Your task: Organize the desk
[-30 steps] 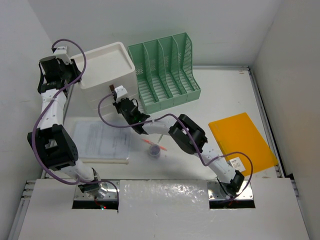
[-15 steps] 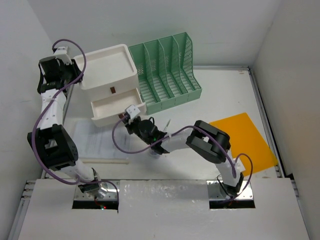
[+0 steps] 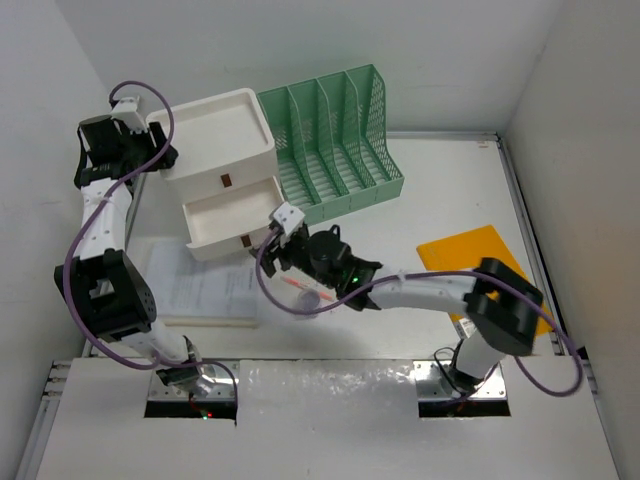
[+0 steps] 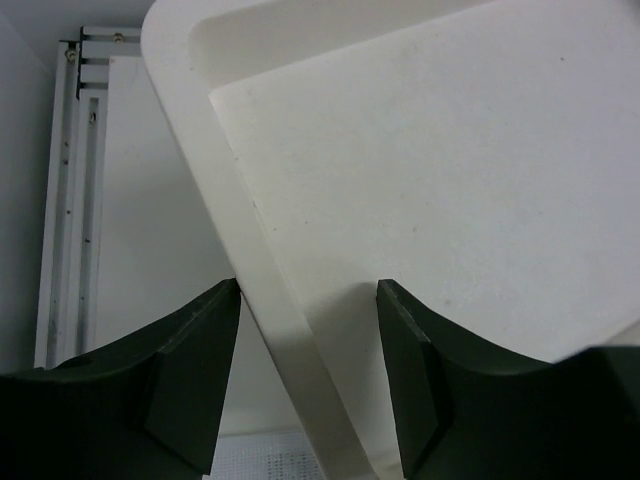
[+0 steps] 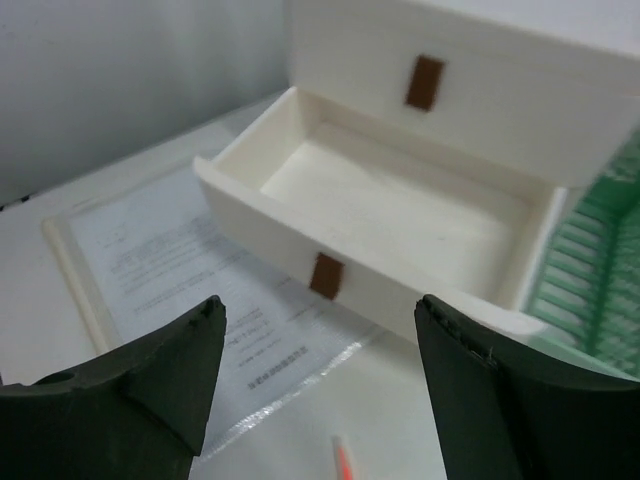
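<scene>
One flat white worktop (image 3: pixel 450 200) is spread below both: left end effector (image 4: pixel 310 290) parted astride a white plastic drawer box (image 4: pixel 420 180), right end effector (image 5: pixel 320 305) open, empty.

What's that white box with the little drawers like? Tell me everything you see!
The box is white, plastic-looking, with a tray top and drawers with small brown handles. One drawer is pulled out and empty; the one above is shut. The box stands upright at the desk's far left, beside the green rack. The open left pincer straddles its top rim; the open right pincer hovers before the drawer, not touching.
</scene>
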Controlling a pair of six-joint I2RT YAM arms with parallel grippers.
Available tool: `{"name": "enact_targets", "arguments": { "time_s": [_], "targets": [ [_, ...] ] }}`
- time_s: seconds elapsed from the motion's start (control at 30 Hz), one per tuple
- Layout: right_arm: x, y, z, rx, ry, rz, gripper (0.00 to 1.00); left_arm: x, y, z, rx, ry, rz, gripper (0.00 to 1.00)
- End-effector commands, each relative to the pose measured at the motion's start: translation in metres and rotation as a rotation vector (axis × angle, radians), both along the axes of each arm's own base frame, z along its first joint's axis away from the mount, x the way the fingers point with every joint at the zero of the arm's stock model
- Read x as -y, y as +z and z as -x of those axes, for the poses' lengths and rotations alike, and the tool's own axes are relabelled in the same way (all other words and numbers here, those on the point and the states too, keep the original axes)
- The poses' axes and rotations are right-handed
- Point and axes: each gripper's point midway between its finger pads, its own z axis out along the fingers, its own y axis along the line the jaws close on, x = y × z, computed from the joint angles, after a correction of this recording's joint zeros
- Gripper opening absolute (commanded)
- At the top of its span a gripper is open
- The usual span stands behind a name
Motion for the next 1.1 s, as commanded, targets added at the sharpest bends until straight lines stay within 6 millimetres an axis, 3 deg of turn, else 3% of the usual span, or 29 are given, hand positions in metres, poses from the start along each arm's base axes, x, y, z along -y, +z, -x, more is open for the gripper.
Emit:
{"name": "enact_targets", "arguments": {
  "time_s": [0.0,0.03,0.17,0.23,0.27,0.4,0.43,0.47,0.53,0.63,0.9,1.07],
  "targets": [
    [0.057,-0.002,-0.016,-0.102,-0.156,0.123,0.74,0.032,-0.011,0.022,-0.078,-0.112,0.077,0.54],
    [0.078,0.003,-0.026,-0.136,-0.242,0.130,0.73,0.032,-0.006,0.023,-0.066,-0.115,0.070,0.55],
    [0.158,-0.056,-0.057,-0.419,-0.510,0.252,0.73,0.035,0.009,0.025,-0.029,-0.127,0.061,0.56],
    [0.170,-0.077,-0.062,-0.505,-0.581,0.258,0.73,0.036,0.016,0.028,-0.015,-0.128,0.058,0.56],
    [0.171,-0.091,-0.065,-0.535,-0.597,0.281,0.73,0.037,0.017,0.029,-0.013,-0.131,0.057,0.56],
    [0.165,-0.110,-0.084,-0.577,-0.641,0.301,0.73,0.039,0.020,0.036,-0.015,-0.141,0.044,0.57],
    [0.157,-0.106,-0.092,-0.573,-0.637,0.286,0.72,0.039,0.021,0.037,-0.012,-0.143,0.040,0.57],
    [0.157,-0.120,-0.097,-0.589,-0.649,0.307,0.71,0.038,0.022,0.038,-0.013,-0.140,0.035,0.57],
    [0.152,-0.121,-0.108,-0.594,-0.661,0.299,0.67,0.038,0.024,0.040,-0.009,-0.141,0.018,0.58],
    [0.151,-0.139,-0.111,-0.643,-0.667,0.294,0.62,0.036,0.026,0.043,-0.009,-0.140,-0.005,0.58],
    [0.165,-0.196,-0.076,-0.789,-0.667,0.369,0.50,0.035,0.026,0.045,-0.004,-0.145,-0.024,0.58],
    [0.162,-0.219,-0.055,-0.850,-0.625,0.422,0.44,0.037,0.027,0.044,0.001,-0.148,-0.006,0.58]
  ]
}}
